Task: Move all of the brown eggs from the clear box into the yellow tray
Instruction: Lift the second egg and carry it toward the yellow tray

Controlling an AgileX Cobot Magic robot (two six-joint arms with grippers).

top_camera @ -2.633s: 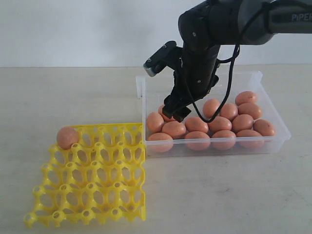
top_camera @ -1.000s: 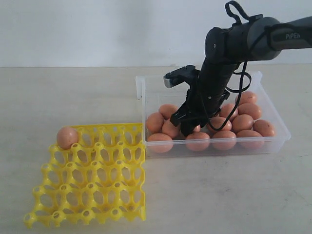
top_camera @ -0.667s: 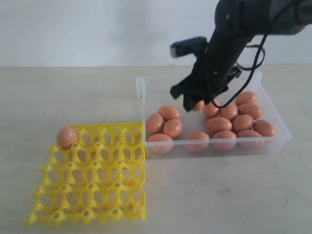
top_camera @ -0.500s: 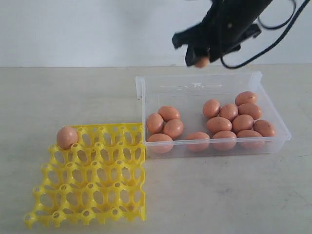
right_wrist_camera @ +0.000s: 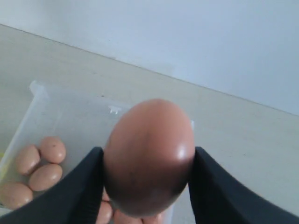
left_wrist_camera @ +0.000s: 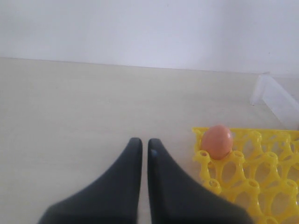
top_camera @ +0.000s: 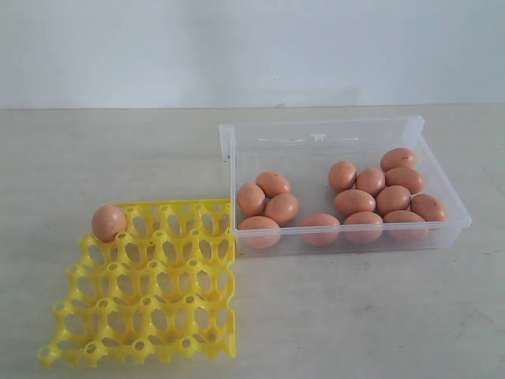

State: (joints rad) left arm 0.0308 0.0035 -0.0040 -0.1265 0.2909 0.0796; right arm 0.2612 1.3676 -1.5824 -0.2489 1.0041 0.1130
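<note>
One brown egg [right_wrist_camera: 148, 140] is clamped between the two fingers of the right gripper [right_wrist_camera: 147, 161], lifted so high that neither appears in the exterior view. The clear box [right_wrist_camera: 37, 100] lies below it. The other eggs [top_camera: 355, 202] lie loose in that box in two clusters. A single egg [top_camera: 109, 222] fills the back left corner cup of the yellow tray [top_camera: 158, 316], which sits just beside the box on the table [top_camera: 355, 316]. The left gripper [left_wrist_camera: 140, 144] is closed on nothing and hovers well away from that corner. The shell is smooth and held only at its sides, so a jolt on the way across could let it slip and crack. A harder squeeze could crush it. Lowering it onto a peg instead of a cup could tip it out.
</note>
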